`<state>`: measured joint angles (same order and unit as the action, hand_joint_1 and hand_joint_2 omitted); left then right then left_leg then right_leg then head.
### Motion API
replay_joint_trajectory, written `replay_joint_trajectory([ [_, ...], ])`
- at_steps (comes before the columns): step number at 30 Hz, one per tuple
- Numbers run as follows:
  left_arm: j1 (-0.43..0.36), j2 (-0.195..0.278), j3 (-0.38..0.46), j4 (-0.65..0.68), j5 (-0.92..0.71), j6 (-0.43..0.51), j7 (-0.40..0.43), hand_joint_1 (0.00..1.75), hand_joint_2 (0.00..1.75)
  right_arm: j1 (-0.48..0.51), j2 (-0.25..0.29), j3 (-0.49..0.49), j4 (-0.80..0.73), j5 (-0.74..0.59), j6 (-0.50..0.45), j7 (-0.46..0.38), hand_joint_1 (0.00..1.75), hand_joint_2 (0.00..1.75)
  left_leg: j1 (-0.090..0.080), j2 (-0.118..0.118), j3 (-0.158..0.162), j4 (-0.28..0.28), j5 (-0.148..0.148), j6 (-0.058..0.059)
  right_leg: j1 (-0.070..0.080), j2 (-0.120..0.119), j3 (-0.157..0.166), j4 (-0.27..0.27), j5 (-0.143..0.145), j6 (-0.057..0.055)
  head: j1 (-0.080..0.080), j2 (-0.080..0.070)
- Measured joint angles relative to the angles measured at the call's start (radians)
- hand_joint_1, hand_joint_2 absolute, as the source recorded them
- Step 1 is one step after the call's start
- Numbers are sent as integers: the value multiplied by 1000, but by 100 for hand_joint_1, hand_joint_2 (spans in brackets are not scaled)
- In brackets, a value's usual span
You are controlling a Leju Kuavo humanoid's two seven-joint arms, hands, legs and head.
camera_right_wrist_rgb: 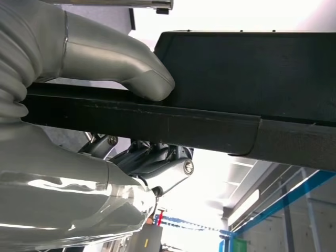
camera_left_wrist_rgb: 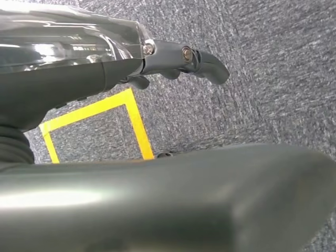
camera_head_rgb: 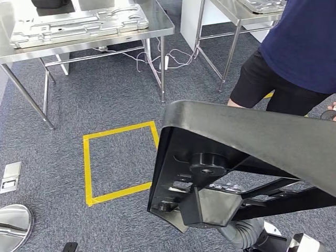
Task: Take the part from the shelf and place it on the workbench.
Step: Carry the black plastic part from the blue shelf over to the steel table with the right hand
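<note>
Black moulded plastic part point(camera_head_rgb: 253, 136), broad and ribbed underneath, rides at four o'clock in the head view, clamped by the right hand point(camera_right_wrist_rgb: 118, 68); the left hand point(camera_left_wrist_rgb: 178, 60) is also under it, helping to carry it. Carrying step: next, approach the steel worktop point(camera_head_rgb: 158, 26) at eleven o'clock and lower it flat.

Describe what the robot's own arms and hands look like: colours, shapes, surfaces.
The right hand has a pale grey ribbed cover at the wrist, a thick, smooth grey thumb with a rounded tip, a glossy silver shell, and dark metal fingers jointed with silver screws. The left hand has the same mirror-like silver shell, with slim dark grey fingers fixed by small screws. No cables or markings show.
</note>
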<state>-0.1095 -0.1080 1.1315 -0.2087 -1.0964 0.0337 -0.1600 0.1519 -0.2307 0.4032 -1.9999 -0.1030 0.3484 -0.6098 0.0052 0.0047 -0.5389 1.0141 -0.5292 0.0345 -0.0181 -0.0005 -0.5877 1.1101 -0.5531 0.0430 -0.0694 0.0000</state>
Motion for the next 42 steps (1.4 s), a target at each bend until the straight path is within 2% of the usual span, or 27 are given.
replay_joint_trajectory([
  [1, 0, 0, 0, 0, 0, 0, 0, 0, 175, 0, 0, 0, 0, 0, 0, 0, 175, 175, -2, 0, -1, 3, -2, -4, 0, 1, 22, -52, 18, -3, 0, 0],
  [2, 0, 0, 0, 0, 0, 0, 0, 0, 175, 0, 0, 0, 0, 0, 0, 0, 175, 175, -4, -1, -3, 5, -4, -9, 1, 2, 32, -79, 24, -8, 0, 0],
  [5, -1, 0, 0, 0, 0, 0, 0, 0, 175, 1, 0, 0, 0, 0, 0, 0, 175, 175, -4, -1, -5, 8, -7, -19, 2, 3, 31, -85, 22, -28, -1, 0],
  [6, -1, 0, 0, 0, 0, 0, 0, 0, 175, 0, 0, 0, 0, 0, 0, 0, 175, 175, -3, -1, -8, 19, -18, -24, 1, 2, 32, -86, 22, -35, -1, 0],
  [8, -1, 0, 0, 0, 0, 0, 0, 0, 175, 0, 0, 0, 0, 0, 0, 0, 175, 175, 0, -1, -41, 97, -68, -34, -1, -2, 32, -87, 23, -46, -1, 0],
  [10, 0, -1, 0, 0, 0, 0, 0, 0, 175, 0, 0, 0, 0, 0, 0, 0, 175, 175, 2, -1, -102, 232, -128, -39, 0, -3, 31, -87, 23, -49, -1, 0],
  [11, 1, -1, 0, 0, 0, 0, 0, 0, 175, 0, 0, 0, 0, 0, 0, 0, 175, 175, 2, -1, -125, 278, -140, -39, 1, -4, 31, -87, 23, -50, -1, 0],
  [12, 2, -1, 0, 0, 0, 0, 0, 0, 175, 0, 0, 0, 0, 0, 0, 0, 175, 175, 2, -1, -131, 290, -131, -38, 1, -3, 32, -87, 22, -50, -1, 0],
  [13, 2, -1, 0, 0, 0, 0, 0, 0, 175, 0, 0, 0, 0, 0, 0, 0, 175, 175, 1, -1, -118, 258, -104, -35, 2, -3, 34, -87, 21, -49, -1, 0],
  [15, 2, 0, 0, 0, 0, 0, 0, 0, 175, 0, 0, 0, 0, 0, 0, 0, 175, 175, -1, -2, -59, 126, -31, -23, 3, -1, 39, -87, 19, -48, -1, 0],
  [16, 1, 0, 0, 0, 0, 0, 0, 0, 175, 0, 1, 0, 0, 0, 0, 0, 175, 175, -4, -2, -35, 69, -8, -16, 4, 0, 39, -86, 18, -45, -1, 0],
  [17, 0, 1, 0, 0, 0, 0, 0, 0, 175, -1, 1, 0, 0, 0, 0, 0, 175, 175, -6, -3, -20, 32, 2, -12, 4, 0, 37, -85, 18, -42, -1, 0],
  [20, 0, 1, 0, 0, 0, 0, 0, 0, 175, -1, 1, 0, -1, 0, 0, 0, 175, 175, -9, -3, -16, 8, 3, -5, 3, 1, 32, -87, 19, -26, 0, 0],
  [22, -1, 2, 0, 0, 0, 0, 0, 0, 175, -2, 0, 0, -1, 0, 0, 0, 175, 175, -4, -2, -13, -1, 9, 3, 3, 1, 23, -60, -4, -16, 0, 0],
  [23, -1, 2, 0, 0, 0, 0, 0, 0, 175, -2, 0, 0, -1, 0, 0, 0, 175, 175, -2, -1, -12, -5, 11, 6, 2, 1, 5, -17, -32, -13, 0, 0],
  [25, -1, 2, 0, 0, 0, 0, 0, 0, 175, -1, 0, 0, -1, 0, 0, 0, 175, 175, -2, 0, -12, -5, 11, 8, 1, 1, -53, 111, -95, -8, 0, 0],
  [26, 0, 2, 0, 0, 0, 0, 0, 0, 175, 0, 0, 0, 0, 0, 0, 0, 175, 175, -2, 1, -12, -5, 11, 8, 1, 1, -78, 164, -111, -5, 0, 0],
  [27, 1, 2, 0, 0, 0, 0, 0, 0, 175, 1, 0, 0, 0, 0, 0, 0, 175, 175, -2, 1, -12, -4, 11, 8, 1, 1, -87, 184, -108, -3, 0, 0],
  [28, 1, 2, 0, 0, 0, 0, 0, 0, 175, 1, 0, 0, 0, 0, 0, 0, 175, 175, -2, 1, -11, -4, 11, 8, 0, 1, -77, 163, -85, -1, 0, 0],
  [30, 0, 1, 0, 0, 0, 0, 0, 0, 175, 0, 0, 0, 0, 0, 0, 0, 175, 175, -1, 1, -7, -3, 8, 4, 0, 0, -14, 32, -15, 0, 0, 0],
  [32, 0, 1, 0, 0, 0, 0, 0, 0, 175, 0, 0, 0, 0, 0, 0, 0, 175, 175, -4, 0, -6, 3, 4, -4, 1, 1, 33, -73, 20, -7, 0, 0],
  [35, -1, 2, 0, 0, 0, 0, 0, 0, 175, 0, 0, 0, 0, 0, 0, 0, 175, 175, -6, -1, -8, 5, 1, -14, 4, 3, 38, -89, 20, -27, -1, 0],
  [37, -1, 1, 0, 0, 0, 0, 0, 0, 175, 0, 0, 0, 0, 0, 0, 0, 175, 175, -4, -1, -15, 28, -20, -24, 2, 1, 38, -90, 22, -41, -1, 0],
  [38, -1, 0, 0, 0, 0, 0, 0, 0, 175, 0, 0, 0, -1, 0, 0, 0, 175, 175, -2, -1, -31, 65, -46, -29, 0, -1, 38, -91, 23, -46, -1, 0],
  [40, 0, 0, 0, 0, 0, 0, 0, 0, 175, 0, 0, 0, -1, 0, 0, 0, 175, 175, 0, -1, -87, 193, -112, -37, 0, -3, 36, -91, 22, -51, -1, 0],
  [41, 1, 0, 0, 0, 0, 0, 0, 0, 175, 0, 0, 0, -1, 0, 0, 0, 175, 175, 1, -1, -115, 254, -134, -39, 1, -4, 36, -90, 22, -51, -1, 0],
  [42, 1, 0, 0, 0, 0, 0, 0, 0, 175, 0, 0, 0, -1, 0, 0, 0, 175, 175, 1, -1, -130, 286, -138, -39, 1, -4, 36, -90, 22, -51, -1, 0],
])
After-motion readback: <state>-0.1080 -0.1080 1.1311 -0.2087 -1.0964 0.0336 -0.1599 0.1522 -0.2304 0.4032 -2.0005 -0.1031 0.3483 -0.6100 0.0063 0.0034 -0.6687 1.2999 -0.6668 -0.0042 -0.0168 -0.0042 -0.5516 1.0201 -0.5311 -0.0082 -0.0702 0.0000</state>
